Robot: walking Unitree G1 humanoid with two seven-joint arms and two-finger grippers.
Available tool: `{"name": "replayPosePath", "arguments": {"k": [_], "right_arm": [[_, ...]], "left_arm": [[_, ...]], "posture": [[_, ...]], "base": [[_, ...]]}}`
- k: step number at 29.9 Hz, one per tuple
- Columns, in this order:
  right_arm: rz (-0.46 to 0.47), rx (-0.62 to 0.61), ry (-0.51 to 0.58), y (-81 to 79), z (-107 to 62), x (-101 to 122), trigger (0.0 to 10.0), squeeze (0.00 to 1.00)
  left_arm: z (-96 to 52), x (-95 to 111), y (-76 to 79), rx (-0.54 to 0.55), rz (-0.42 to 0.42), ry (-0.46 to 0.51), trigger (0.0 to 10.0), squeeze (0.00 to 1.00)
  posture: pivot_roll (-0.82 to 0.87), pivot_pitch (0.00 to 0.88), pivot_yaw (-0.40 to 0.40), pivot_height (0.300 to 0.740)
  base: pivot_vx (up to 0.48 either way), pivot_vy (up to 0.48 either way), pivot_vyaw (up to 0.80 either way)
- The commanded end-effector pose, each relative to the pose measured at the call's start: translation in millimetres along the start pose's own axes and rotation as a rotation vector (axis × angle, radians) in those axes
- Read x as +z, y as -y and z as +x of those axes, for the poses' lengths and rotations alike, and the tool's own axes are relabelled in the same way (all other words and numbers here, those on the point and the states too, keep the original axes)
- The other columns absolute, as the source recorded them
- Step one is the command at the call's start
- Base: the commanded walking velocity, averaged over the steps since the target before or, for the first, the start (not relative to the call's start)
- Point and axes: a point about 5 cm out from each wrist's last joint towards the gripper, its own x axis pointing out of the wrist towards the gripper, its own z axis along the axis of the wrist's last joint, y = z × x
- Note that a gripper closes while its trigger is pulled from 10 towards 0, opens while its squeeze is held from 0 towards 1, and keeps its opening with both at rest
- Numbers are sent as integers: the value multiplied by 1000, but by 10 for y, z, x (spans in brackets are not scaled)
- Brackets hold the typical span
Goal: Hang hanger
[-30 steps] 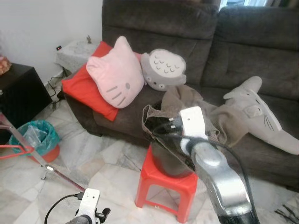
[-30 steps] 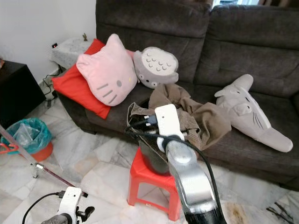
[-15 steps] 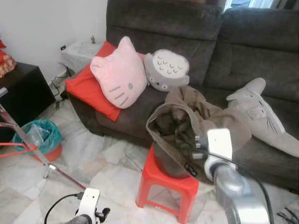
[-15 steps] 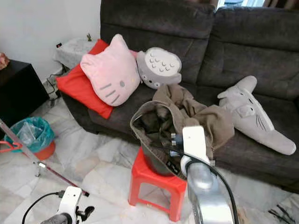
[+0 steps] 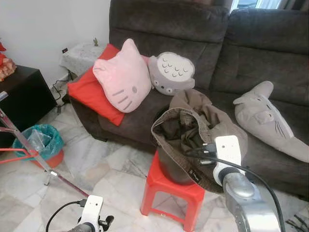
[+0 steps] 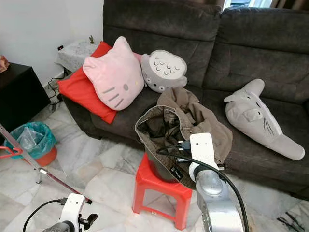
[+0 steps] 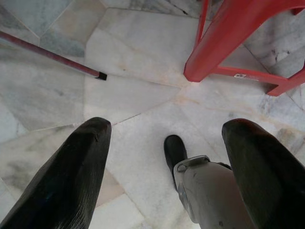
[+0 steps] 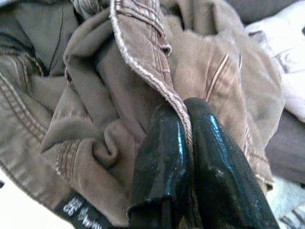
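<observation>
Brown trousers (image 5: 193, 123) lie heaped from the sofa's front edge onto a dark bucket (image 5: 170, 169) that stands on a red stool (image 5: 169, 191). My right gripper (image 8: 187, 107) is shut on the trousers' stitched waistband (image 8: 138, 52), holding it stretched over the bucket; its white wrist (image 5: 227, 150) is just right of the stool. My left gripper (image 7: 167, 128) hangs open low over the marble floor, nothing between its fingers (image 7: 81, 157). A red hanger-like piece (image 5: 12, 152) sticks out by a slanted metal rack leg (image 5: 58, 176) at the far left.
A dark grey sofa (image 5: 270, 43) carries a pink cat cushion (image 5: 120, 77), a red cushion (image 5: 87, 94), a grey round plush (image 5: 171, 72) and a grey shark plush (image 5: 268, 118). A teal-lined bin (image 5: 38, 142) and a black cabinet (image 5: 21, 96) stand at left.
My right arm has drawn back toward me and to the right, pulling the trousers' waistband open over the bucket. The left arm has stayed put.
</observation>
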Motion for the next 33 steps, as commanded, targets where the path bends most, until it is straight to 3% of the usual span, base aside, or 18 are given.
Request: {"name": "replayPosePath", "arguments": {"k": [1, 14, 21, 26, 33], "right_arm": [[-3, -11, 20, 27, 14, 39, 10000, 0], [-27, 1, 68, 23, 40, 100, 10000, 0], [-35, -1, 235, 49, 42, 395, 10000, 0], [-36, 59, 375, -50, -4, 627, 10000, 0], [-45, 88, 351, -134, 14, 549, 10000, 0]], "left_arm": [[-6, -35, 13, -8, 28, -16, 10000, 0], [-10, -52, 6, -4, 25, -23, 10000, 0], [-17, -86, 12, -1, 22, -34, 10000, 0], [-24, -117, 17, 1, 22, -44, 10000, 0], [-26, -115, -4, 4, 18, -46, 10000, 0]], "posture": [[-5, 0, 2, 740], [-8, 0, 3, 740], [-5, 0, 3, 740], [-5, 0, 3, 740], [-3, 0, 4, 740]], "base": [[0, 0, 0], [0, 0, 0], [0, 0, 0], [0, 0, 0], [0, 0, 0]]}}
